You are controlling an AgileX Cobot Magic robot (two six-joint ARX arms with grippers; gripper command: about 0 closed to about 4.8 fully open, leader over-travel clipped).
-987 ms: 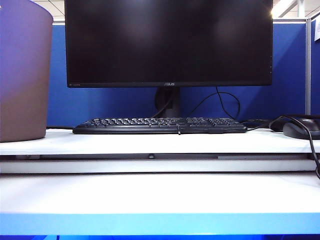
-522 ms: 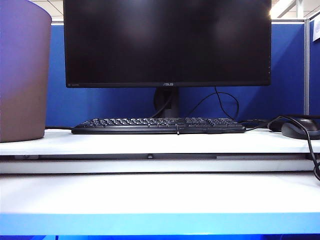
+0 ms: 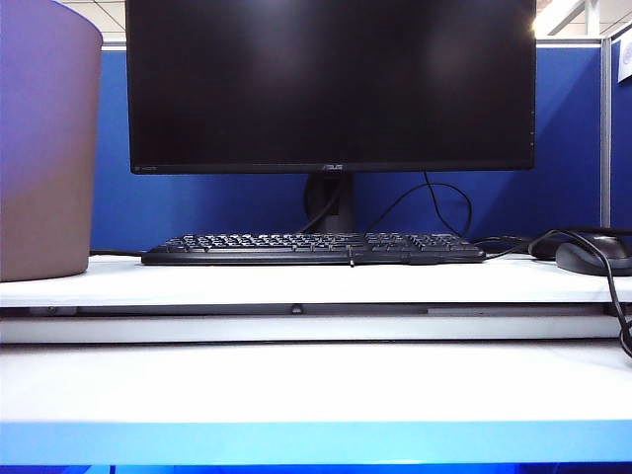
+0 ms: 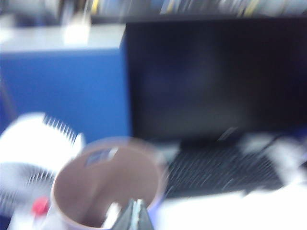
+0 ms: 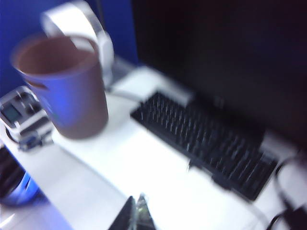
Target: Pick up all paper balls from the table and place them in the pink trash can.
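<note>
- Table [image 3: 316, 380]: you have no paper balls on it in any view. Both tiers look bare apart from the keyboard [image 3: 314, 247], mouse [image 3: 592, 257] and monitor [image 3: 331, 84].
- Bin [image 3: 47, 143] stands at the far left of the upper tier, left of the keyboard.
- Left wrist view looks down into the bin [image 4: 108, 184]: a pale scrap or two near the bottom could be balls, too blurred to confirm.
- My read: pickup looks finished, or close to it. Nothing left to grab as far as you can see here.
- Left gripper [image 4: 135, 214]: fingers together, most likely something small and thin between them. It hangs above the bin's near rim, the opening just ahead of the tips.
- Right gripper [image 5: 136, 211]: fingers together, empty. It sits over bare table in front of the keyboard [image 5: 204, 143], with the bin [image 5: 64, 86] well apart from it, off toward the left arm's side.
- Neither arm shows in the exterior view.
- Both wrist views are motion-blurred, so don't trust fine detail.
</note>
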